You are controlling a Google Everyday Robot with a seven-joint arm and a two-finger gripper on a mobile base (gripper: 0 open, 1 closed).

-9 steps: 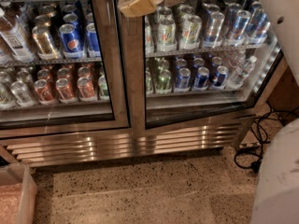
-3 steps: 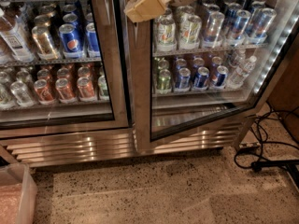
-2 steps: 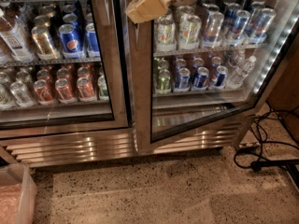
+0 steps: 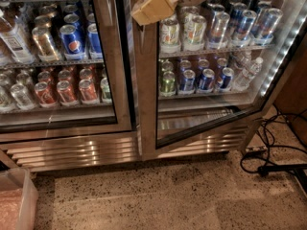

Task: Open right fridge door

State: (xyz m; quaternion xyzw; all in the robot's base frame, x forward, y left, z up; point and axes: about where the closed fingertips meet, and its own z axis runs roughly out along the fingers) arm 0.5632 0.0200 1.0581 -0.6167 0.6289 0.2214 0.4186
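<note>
The right fridge door [image 4: 211, 114] is a glass pane in a steel frame. It stands ajar, with its bottom edge slanting out from the cabinet and its lower left corner nearest me. A white LED strip [image 4: 282, 49] runs down the right side. Shelves of cans and bottles [image 4: 216, 28] show through the glass. My gripper [image 4: 152, 6], tan at its tip, is at the top of the view. It is up against the upper left edge of the door's frame [image 4: 146, 80]. The long handle's lower end shows just below the gripper.
The left glass door [image 4: 108, 56] is closed over Pepsi and red-orange cans. Black cables [image 4: 268, 152] and a plug lie on the floor at the right. A clear plastic bin [image 4: 17, 202] stands at the lower left. The speckled floor [image 4: 144, 200] runs along the front.
The right door has swung out from nearly closed to ajar. The white arm body that stood at the right 3 s ago has left the view. The gripper has stayed at the door's upper left edge.
</note>
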